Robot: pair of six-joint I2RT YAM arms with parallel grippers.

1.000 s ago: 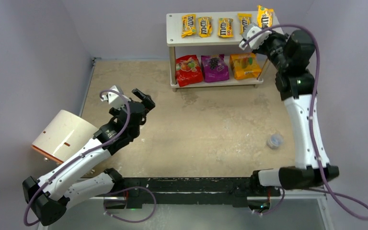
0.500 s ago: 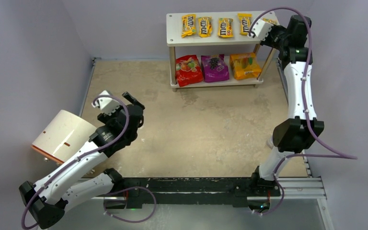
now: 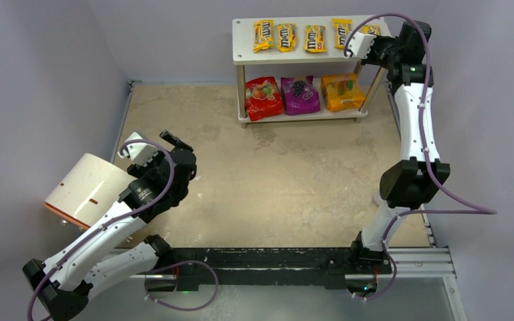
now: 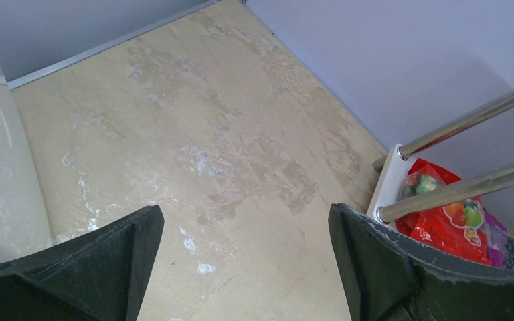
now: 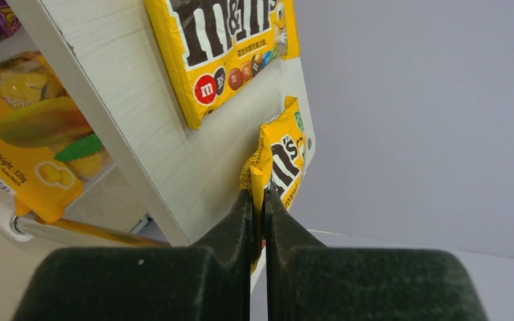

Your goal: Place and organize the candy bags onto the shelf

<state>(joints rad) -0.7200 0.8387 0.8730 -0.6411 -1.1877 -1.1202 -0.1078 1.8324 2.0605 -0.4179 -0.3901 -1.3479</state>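
The shelf (image 3: 302, 59) is a white two-tier unit at the far side of the tabletop (image 3: 294, 180). Four yellow M&M's packets (image 3: 286, 37) with brown lettering lie in a row on its top board. A red pouch (image 3: 264, 97), a purple pouch (image 3: 300, 94) and an orange pouch (image 3: 343, 91), all glossy, sit side by side on the lower tier.

A fifth packet (image 3: 372, 29) is at the right end of the top board, and the overhead view shows only a sliver of it behind the right hand (image 3: 373, 36). The right wrist view gives the detail. The right hand (image 5: 258, 197) has its fingers pressed together on the crimped edge of the fifth packet (image 5: 282, 157), next to a neighbouring packet (image 5: 224, 47) lying flat on the board. Whether the held packet rests on the board cannot be told. Below it, the orange pouch (image 5: 33, 134) shows printed fruit and a weight label.

The left hand (image 3: 176, 142) hangs over the tabletop well away from the shelf, next to a white cylinder (image 3: 88, 188) lying on its side. In its wrist view, the left hand (image 4: 244, 227) is spread wide and holds nothing. The red pouch (image 4: 445, 221) is visible behind the shelf's metal legs (image 4: 468, 187).
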